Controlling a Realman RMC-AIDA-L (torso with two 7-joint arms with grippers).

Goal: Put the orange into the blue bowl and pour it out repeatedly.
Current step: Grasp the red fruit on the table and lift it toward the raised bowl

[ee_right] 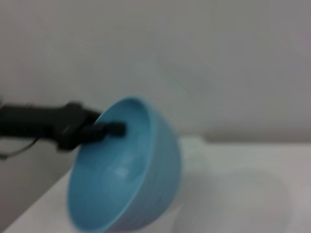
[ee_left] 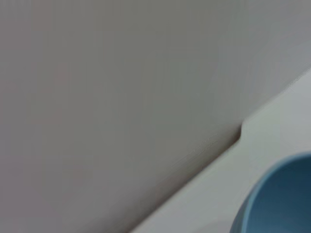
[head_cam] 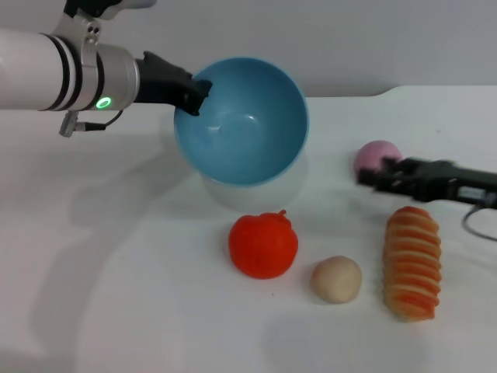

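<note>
The left hand [head_cam: 194, 93] pinches the rim of the blue bowl [head_cam: 242, 120] and holds it up off the worktop [head_cam: 116, 295], tipped on its side so its empty inside faces forward. The orange [head_cam: 263, 245] lies on the worktop below the bowl's lower edge, clear of it, with its stem nub up. Just beside the orange sits a cream ball [head_cam: 337, 279], and beside that a striped orange-and-cream roll [head_cam: 411, 263] lies lengthwise. A pink ball [head_cam: 376, 157] rests farther back, touching or nearly touching the tip of the right hand [head_cam: 371, 174], which reaches in low over the worktop above the roll's far end; its fingers are spread. Nothing lies between the orange and the bowl. The worktop is plain white, with a soft shadow under the raised bowl and a stepped notch along its back edge, and a bare grey wall [head_cam: 349, 39] rises behind it.
</note>
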